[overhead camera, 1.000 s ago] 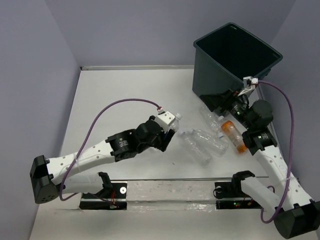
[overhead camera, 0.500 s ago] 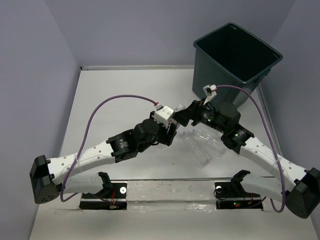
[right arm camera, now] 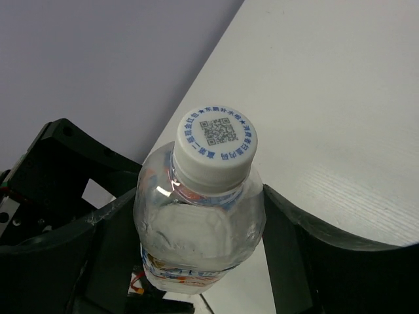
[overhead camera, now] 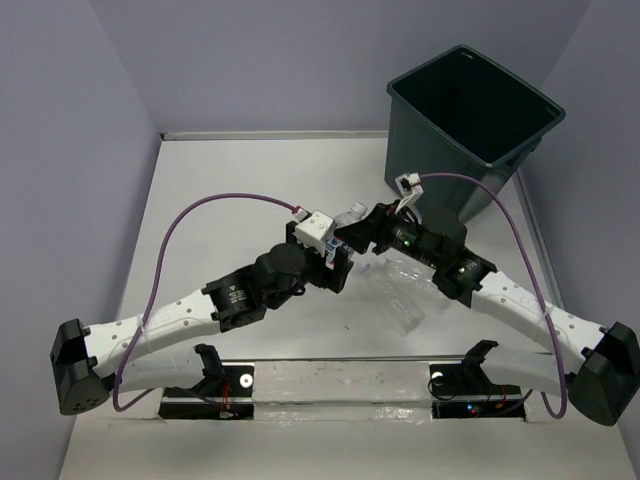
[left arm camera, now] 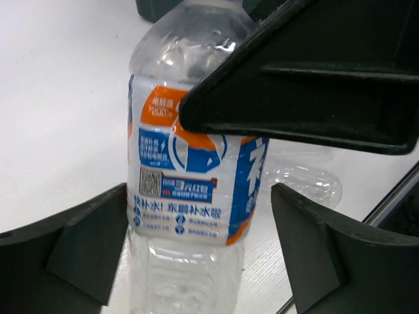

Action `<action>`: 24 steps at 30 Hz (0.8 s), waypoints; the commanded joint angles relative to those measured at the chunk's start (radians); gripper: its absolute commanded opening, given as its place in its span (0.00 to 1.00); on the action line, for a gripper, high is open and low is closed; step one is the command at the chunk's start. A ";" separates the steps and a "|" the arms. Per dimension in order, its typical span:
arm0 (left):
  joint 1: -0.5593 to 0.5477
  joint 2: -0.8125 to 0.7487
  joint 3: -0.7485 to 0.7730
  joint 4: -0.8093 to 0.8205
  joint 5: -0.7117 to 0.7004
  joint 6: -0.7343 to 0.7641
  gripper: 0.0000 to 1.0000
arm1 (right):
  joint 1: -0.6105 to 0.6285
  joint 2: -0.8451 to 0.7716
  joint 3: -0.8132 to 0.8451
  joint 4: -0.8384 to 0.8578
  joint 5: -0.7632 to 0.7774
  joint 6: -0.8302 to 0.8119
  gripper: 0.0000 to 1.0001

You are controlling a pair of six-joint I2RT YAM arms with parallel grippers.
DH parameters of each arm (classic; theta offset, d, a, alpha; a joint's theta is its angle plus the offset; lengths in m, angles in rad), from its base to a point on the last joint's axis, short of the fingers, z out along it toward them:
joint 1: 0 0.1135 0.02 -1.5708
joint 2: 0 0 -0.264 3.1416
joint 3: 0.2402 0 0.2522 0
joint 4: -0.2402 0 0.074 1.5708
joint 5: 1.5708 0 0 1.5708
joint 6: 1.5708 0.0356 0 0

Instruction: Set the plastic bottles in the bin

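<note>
Centre frame, the right gripper (right arm camera: 200,212) clamps a clear plastic bottle with blue-orange label (left arm camera: 190,163); the left gripper (left arm camera: 200,209) has its jaws apart around it. The dark grey-green square plastic bin (overhead camera: 430,160) sits upper right.

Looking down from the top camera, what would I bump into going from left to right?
First the left arm's base → white-capped bottle → bin → right arm's base.
</note>
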 commanded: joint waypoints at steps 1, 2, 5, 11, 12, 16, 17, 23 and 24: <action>-0.002 -0.065 -0.018 0.076 -0.044 -0.040 0.99 | 0.006 -0.013 0.084 0.053 0.141 -0.078 0.19; -0.002 -0.073 -0.020 0.072 -0.047 -0.049 0.99 | 0.006 -0.012 0.121 0.051 0.158 -0.101 0.18; -0.002 -0.115 -0.043 0.056 -0.056 -0.078 0.99 | 0.006 0.008 0.240 0.017 0.262 -0.228 0.18; -0.002 -0.186 -0.135 0.050 -0.070 -0.234 0.99 | -0.174 0.076 0.564 -0.066 0.398 -0.477 0.15; -0.002 -0.188 -0.147 0.049 -0.082 -0.274 0.99 | -0.209 0.117 0.621 -0.081 0.407 -0.497 0.15; -0.002 -0.156 -0.183 0.062 -0.078 -0.400 0.99 | -0.358 0.258 0.895 -0.159 0.494 -0.607 0.14; -0.002 -0.125 -0.183 0.069 -0.074 -0.435 0.99 | -0.401 0.287 0.982 -0.184 0.509 -0.652 0.14; -0.002 0.063 -0.134 0.122 0.072 -0.485 0.99 | -0.522 0.456 1.106 -0.247 0.614 -0.798 0.35; -0.002 0.088 -0.129 0.133 0.073 -0.489 0.99 | -0.522 0.467 1.102 -0.274 0.609 -0.801 0.35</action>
